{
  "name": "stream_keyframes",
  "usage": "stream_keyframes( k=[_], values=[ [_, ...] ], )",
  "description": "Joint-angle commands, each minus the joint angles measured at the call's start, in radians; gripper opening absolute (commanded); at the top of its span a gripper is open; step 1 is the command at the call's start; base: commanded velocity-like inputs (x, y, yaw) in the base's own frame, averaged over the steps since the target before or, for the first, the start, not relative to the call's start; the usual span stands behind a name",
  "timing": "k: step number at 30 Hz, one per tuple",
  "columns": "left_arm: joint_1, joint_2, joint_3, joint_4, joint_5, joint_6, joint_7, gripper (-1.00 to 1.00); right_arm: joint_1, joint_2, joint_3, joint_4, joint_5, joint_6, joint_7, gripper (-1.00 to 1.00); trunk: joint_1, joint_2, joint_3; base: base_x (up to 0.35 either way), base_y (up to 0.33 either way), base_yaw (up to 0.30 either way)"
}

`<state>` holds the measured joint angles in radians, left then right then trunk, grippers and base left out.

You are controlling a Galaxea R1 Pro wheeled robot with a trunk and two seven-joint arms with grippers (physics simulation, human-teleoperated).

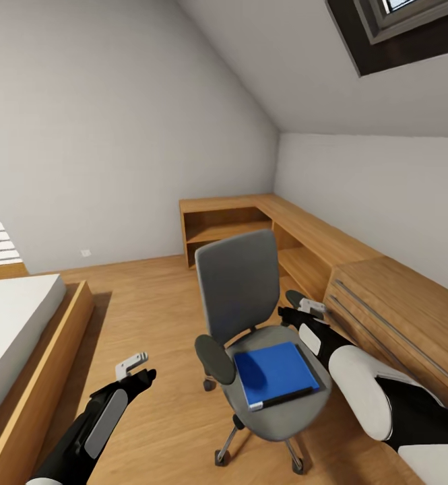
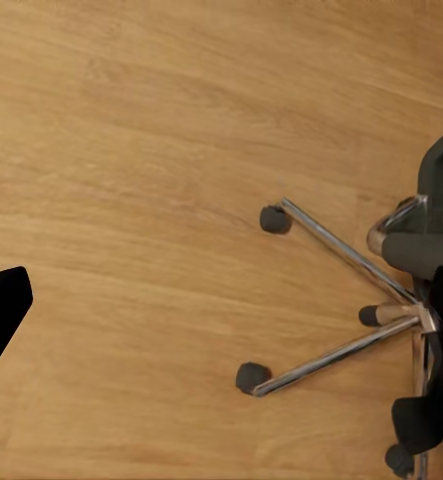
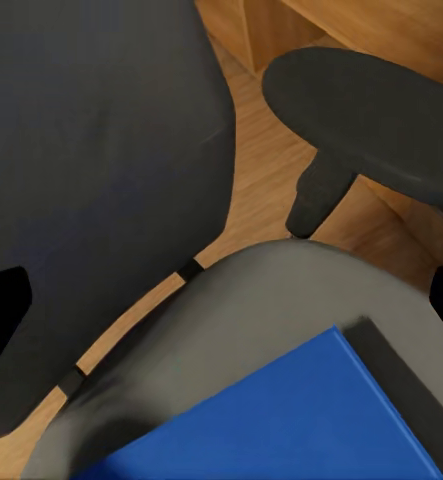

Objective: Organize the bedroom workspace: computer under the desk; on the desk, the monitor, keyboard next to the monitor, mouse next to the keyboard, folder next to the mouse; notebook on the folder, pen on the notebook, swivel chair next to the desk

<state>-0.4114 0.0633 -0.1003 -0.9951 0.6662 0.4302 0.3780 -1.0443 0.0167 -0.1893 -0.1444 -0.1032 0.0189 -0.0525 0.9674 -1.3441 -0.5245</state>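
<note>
The grey swivel chair stands on the wood floor in the middle of the head view, its back toward the far wall. A bright blue folder with a dark spine lies flat on its seat. My right gripper hovers open just above the seat's right rear corner, beside the right armrest; the right wrist view looks down on the folder and the chair back. My left gripper hangs open over bare floor left of the chair, and its wrist view catches the chrome star base.
A low wooden bed with a white mattress lies at the left. Light wooden shelving runs along the far corner and joins a wooden drawer cabinet close on the right. A skylight sits in the sloped ceiling.
</note>
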Motion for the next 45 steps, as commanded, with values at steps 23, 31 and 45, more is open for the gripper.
stream_keyframes(
  k=[23,31,45],
  values=[
    [-0.001,0.001,-0.002,-0.004,0.009,0.000,0.013,1.00,0.000,0.000,0.002,0.005,-0.006,0.000,-0.004,1.00,0.088,-0.162,-0.073,0.000,0.000,0.000],
    [0.054,0.003,-0.002,-0.229,0.009,0.007,0.019,1.00,0.000,0.000,0.002,0.005,-0.003,0.000,-0.003,1.00,0.119,-0.218,-0.098,0.000,0.000,0.000],
    [0.253,0.004,0.001,-0.560,0.012,0.021,0.078,1.00,0.000,-0.001,0.002,0.003,-0.008,-0.004,-0.006,1.00,0.157,-0.288,-0.130,0.000,0.000,0.000]
  ],
)
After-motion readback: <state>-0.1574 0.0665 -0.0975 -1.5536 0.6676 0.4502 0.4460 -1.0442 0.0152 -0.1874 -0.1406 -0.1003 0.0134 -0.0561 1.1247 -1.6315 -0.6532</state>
